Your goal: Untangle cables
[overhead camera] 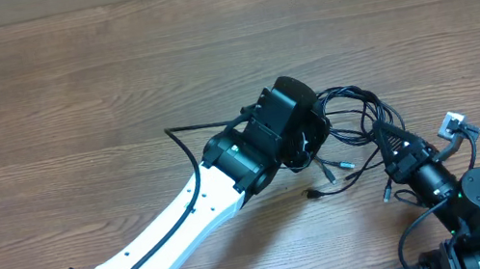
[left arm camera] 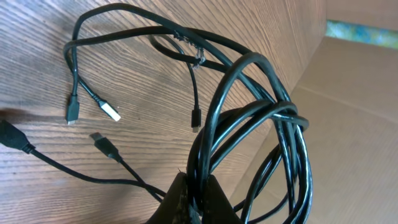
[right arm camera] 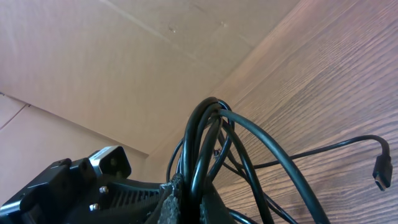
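Pinched between the two fingers of the left gripper, black cables rise in a looped bundle above the wooden table. Five plug ends show beyond the bundle in the left wrist view, one of them silver-tipped. The right gripper is likewise clamped on a sheaf of the cables, with one plug dangling near the table. From overhead, both grippers sit close together at the table's right side, with the tangle strung between them. How many separate cables there are cannot be told.
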{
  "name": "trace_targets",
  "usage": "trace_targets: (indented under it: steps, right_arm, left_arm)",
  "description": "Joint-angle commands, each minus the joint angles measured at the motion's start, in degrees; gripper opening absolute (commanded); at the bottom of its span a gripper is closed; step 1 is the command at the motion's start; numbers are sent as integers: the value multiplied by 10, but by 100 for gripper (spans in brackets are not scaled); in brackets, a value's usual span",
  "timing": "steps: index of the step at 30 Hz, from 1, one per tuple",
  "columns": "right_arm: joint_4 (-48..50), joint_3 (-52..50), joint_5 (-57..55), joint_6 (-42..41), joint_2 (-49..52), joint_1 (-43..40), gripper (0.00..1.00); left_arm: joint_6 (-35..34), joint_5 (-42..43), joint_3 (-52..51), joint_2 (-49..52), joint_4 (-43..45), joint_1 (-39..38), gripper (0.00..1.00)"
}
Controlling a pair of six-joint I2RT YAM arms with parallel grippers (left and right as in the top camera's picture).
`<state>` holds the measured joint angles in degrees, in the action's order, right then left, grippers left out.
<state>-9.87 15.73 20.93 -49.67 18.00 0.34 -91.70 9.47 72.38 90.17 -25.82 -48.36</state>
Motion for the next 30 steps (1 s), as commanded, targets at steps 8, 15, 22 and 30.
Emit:
trace_targets:
  steps: [8,15,22,30]
  right_arm:
    - [3,8,6,3,-6,-1,4]
    - [3,8,6,3,-6,-1,4]
    - [3,8,6,3,-6,-1,4]
    - [0,8,1,3,-6,-1,4]
  left_arm:
    - [80,42,10,6,3,-1,4]
    - [95,73,10,6,2,16,4]
    - [103,103,10,6,2,30,4]
    - [122,127,10,6,2,40,4]
